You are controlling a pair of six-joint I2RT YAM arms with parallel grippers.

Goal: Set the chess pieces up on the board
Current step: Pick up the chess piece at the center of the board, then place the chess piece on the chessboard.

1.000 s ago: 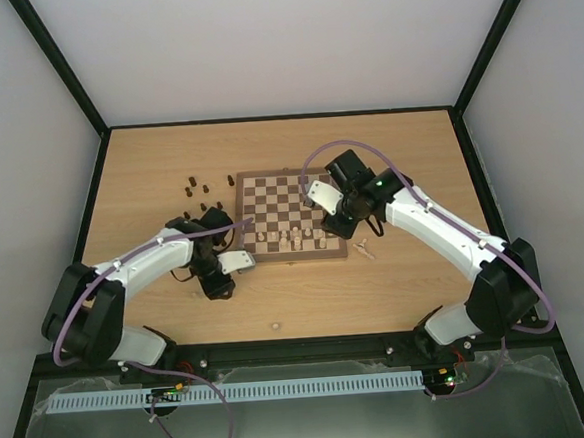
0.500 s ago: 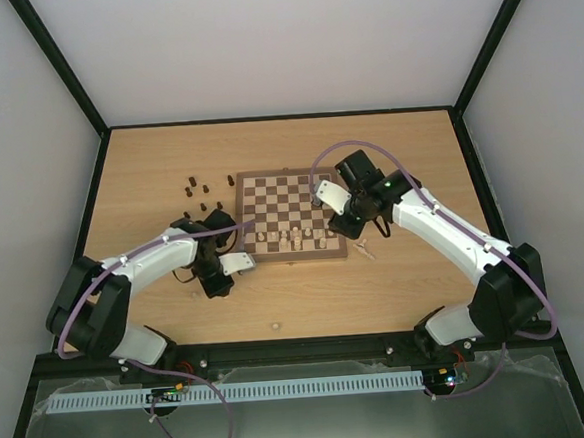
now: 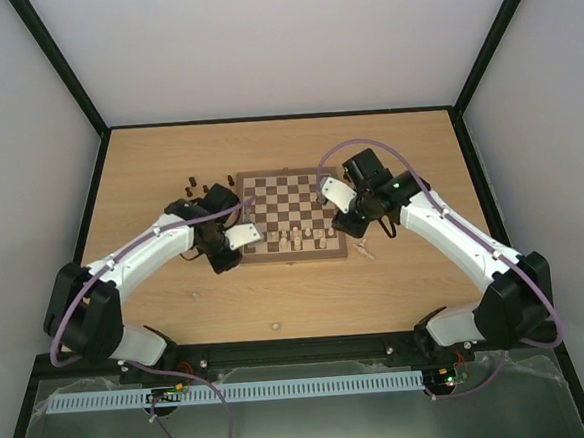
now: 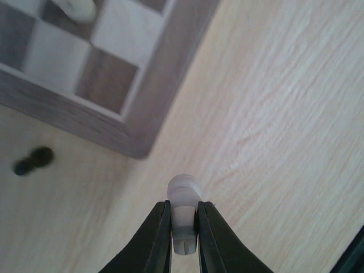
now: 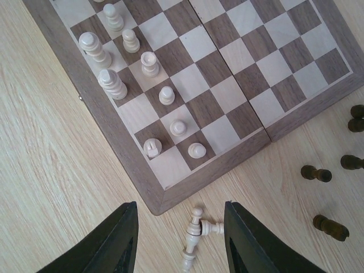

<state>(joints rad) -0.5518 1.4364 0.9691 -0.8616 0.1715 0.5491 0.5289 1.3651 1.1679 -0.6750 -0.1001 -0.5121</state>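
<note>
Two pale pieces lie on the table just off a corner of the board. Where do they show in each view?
Top external: the pale pieces lie just right of the board's near right corner.
Left wrist: not in view; only a corner of the board shows.
Right wrist: bottom centre, lying together just off the board's corner.
Shared landmark: the board's brown rim.
</note>
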